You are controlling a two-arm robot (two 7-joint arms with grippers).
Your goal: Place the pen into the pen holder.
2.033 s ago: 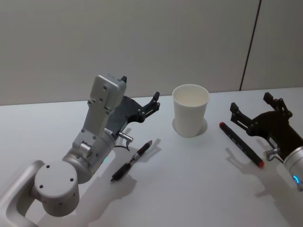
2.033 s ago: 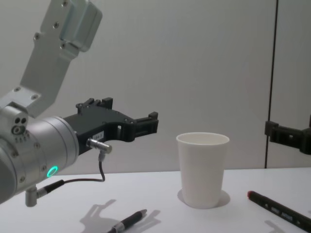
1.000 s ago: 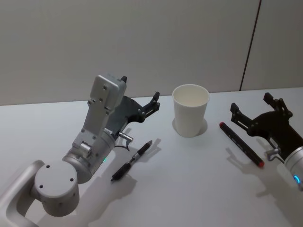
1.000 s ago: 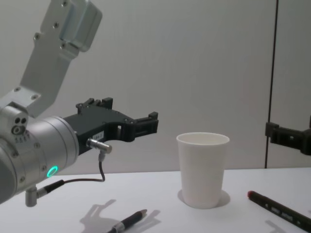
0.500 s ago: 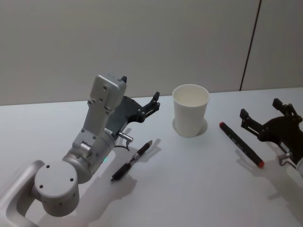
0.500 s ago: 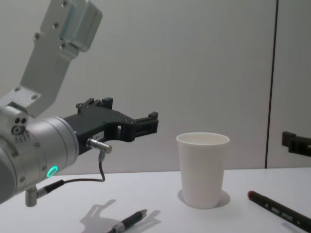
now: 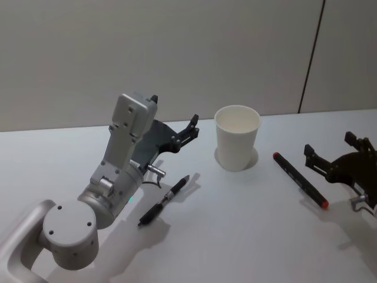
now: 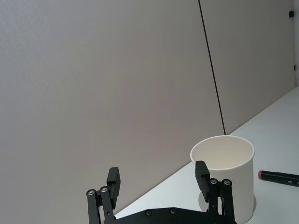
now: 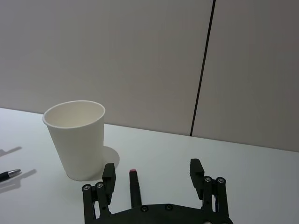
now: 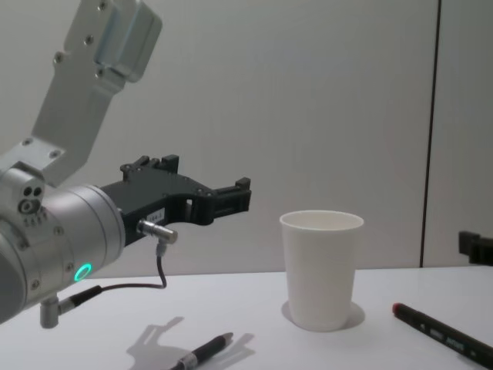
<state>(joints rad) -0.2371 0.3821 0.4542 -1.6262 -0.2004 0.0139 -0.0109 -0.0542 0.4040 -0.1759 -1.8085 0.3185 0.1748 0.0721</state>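
Fingers (image 7: 308, 152) released (likewise the left gripper's (image 7: 174, 111), idle beside the pen holder (image 7: 236, 140)), the right gripper (image 7: 328, 145) hovers near the red-tipped pen (image 7: 299, 178), seemingly lining up a grasp.

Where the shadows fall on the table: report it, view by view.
Head view: soft shadows lie just right of the pen and the paper cup, and by the right gripper. Chest view: the shadow of the left gripper falls beside the pen. Right wrist view: the cup's shadow spreads toward the marker.
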